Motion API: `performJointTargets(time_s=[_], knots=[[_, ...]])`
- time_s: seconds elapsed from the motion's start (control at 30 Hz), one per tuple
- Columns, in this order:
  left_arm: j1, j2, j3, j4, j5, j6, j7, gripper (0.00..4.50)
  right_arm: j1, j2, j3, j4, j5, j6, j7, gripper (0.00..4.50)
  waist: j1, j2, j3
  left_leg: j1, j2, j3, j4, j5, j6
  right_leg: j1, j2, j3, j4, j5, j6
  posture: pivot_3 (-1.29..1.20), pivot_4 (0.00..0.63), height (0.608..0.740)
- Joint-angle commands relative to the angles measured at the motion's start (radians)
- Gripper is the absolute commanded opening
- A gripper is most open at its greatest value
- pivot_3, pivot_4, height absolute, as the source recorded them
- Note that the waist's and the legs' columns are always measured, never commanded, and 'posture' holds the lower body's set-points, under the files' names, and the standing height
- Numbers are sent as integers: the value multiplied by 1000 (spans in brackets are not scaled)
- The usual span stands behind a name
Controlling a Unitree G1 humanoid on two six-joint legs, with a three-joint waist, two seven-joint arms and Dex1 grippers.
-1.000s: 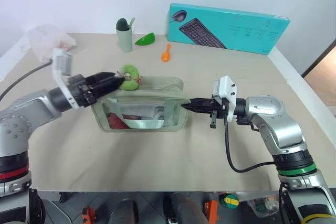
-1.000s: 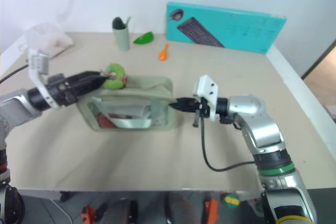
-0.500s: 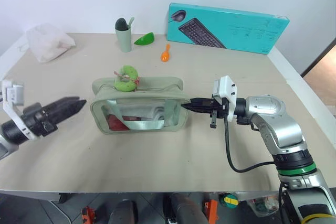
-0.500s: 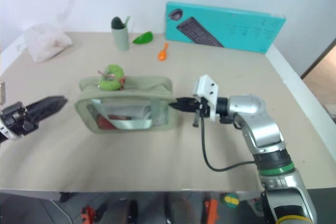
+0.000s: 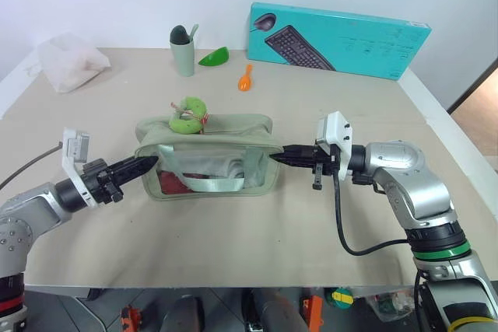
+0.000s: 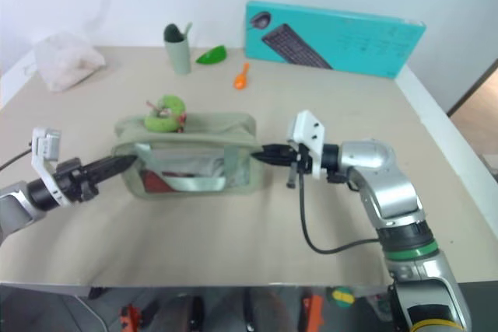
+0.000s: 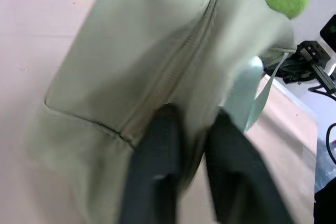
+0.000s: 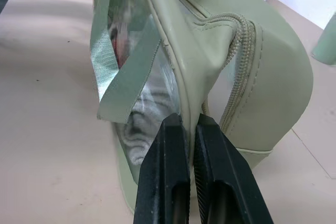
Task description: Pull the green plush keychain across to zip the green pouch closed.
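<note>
- The right jaws [image 5: 275,158] are pinched shut on the end seam of the green pouch [image 5: 233,126].
- The left jaws [image 5: 152,162] are shut on its other end.
- The green plush keychain [image 5: 187,115] sits on top, between them, near the left jaws, with nothing holding it.
- With both ends held, no jaws are free to pull the keychain.
- A loose pinch could slip and let the pouch slide on the counter [image 5: 257,223].

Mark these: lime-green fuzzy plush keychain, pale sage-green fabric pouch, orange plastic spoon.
lime-green fuzzy plush keychain [image 5: 187,114], left eye view, on the ring's plush.
pale sage-green fabric pouch [image 5: 233,126], left eye view, on its top panel.
orange plastic spoon [image 5: 246,81], left eye view, on the bowl.
</note>
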Motion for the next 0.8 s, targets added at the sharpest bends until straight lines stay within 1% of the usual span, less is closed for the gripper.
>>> performJointTargets(time_s=[0.03, 0.1, 0.17, 0.3, 0.33, 0.37, 0.4, 0.47, 0.57, 0.67, 0.73, 0.8], knots=[[-20, 4, -1, -21, 17, -21, 0, 30, 6, -14, -27, -45, 13, 8, -1, 0, 0, 0, 0, 0, 0, 0, 0, 0, 0, 0, 0, 0, 0, 0, 0, 0, 150, 740], [-16, 7, -23, -23, 59, -42, 6, 30, 9, -14, -37, -50, 33, 25, 2, 0, 0, 0, 0, 0, 0, 0, 0, 0, 0, 0, 0, 0, 0, 0, 0, 0, 150, 740], [-13, 5, -33, -26, 72, -48, 0, 0, 2, -11, -60, -51, 72, 66, -2, 730, 1, 0, 0, 0, 0, 0, 0, 0, 0, 0, 0, 0, 0, 0, 0, 0, 150, 740], [-3, 3, -45, -40, 84, -58, -14, 0, 19, -40, -116, -87, 141, 107, 18, 2008, 5, 0, 0, 0, -1, 0, 0, 0, 0, 1, -1, 0, 0, 0, 0, 0, 150, 740], [1, 4, -47, -46, 82, -57, -18, 0, 19, -50, -142, -91, 167, 125, 22, 2406, 6, 0, 0, 0, -1, 0, 0, 0, 0, 1, -1, 0, 0, 0, 0, 0, 150, 740], [2, 3, -48, -49, 80, -56, -19, 0, 16, -60, -171, -96, 195, 137, 26, 2641, 8, 0, 0, 0, -1, 0, 0, 0, 0, 1, -1, 0, 0, 0, 0, 0, 150, 740], [4, 3, -48, -52, 79, -56, -19, 0, 9, -67, -196, -100, 218, 147, 26, 3074, 9, 0, 0, 0, -1, 0, 0, 0, 0, 1, -1, 0, -1, 0, 0, 0, 150, 740], [9, 4, -47, -60, 74, -53, -20, 0, -27, -74, -247, -105, 279, 174, 23, 3771, 10, 0, 0, 0, -1, 0, 0, 0, 0, 1, -1, 0, -1, 0, 1, 0, 150, 740], [15, 5, -45, -69, 66, -48, -24, 0, -118, -44, -266, -90, 315, 164, 1, 3771, 8, 0, 0, 0, -1, 0, 0, 0, 0, 1, -1, 0, -1, 0, 1, 0, 150, 740], [20, 3, -48, -77, 61, -46, -29, 0, -226, 7, -198, -55, 246, 109, -25, 3771, 8, 0, 0, 1, 0, 0, 0, 0, 0, 1, 0, 0, -1, 1, 1, 0, 150, 740], [22, -1, -53, -80, 59, -45, -27, 0, -325, 57, -38, 20, 37, -48, -36, 3771, 8, 0, 0, 1, 0, -2, 0, 0, 0, 1, 0, -1, -1, 1, 1, 0, 150, 740], [26, -4, -55, -84, 58, -45, -25, 0, -387, 90, 69, 90, -113, -186, -35, 3771, 8, 1, 0, 1, 0, -1, 0, 0, 0, 1, 0, -1, -1, 0, 1, 0, 150, 740]])
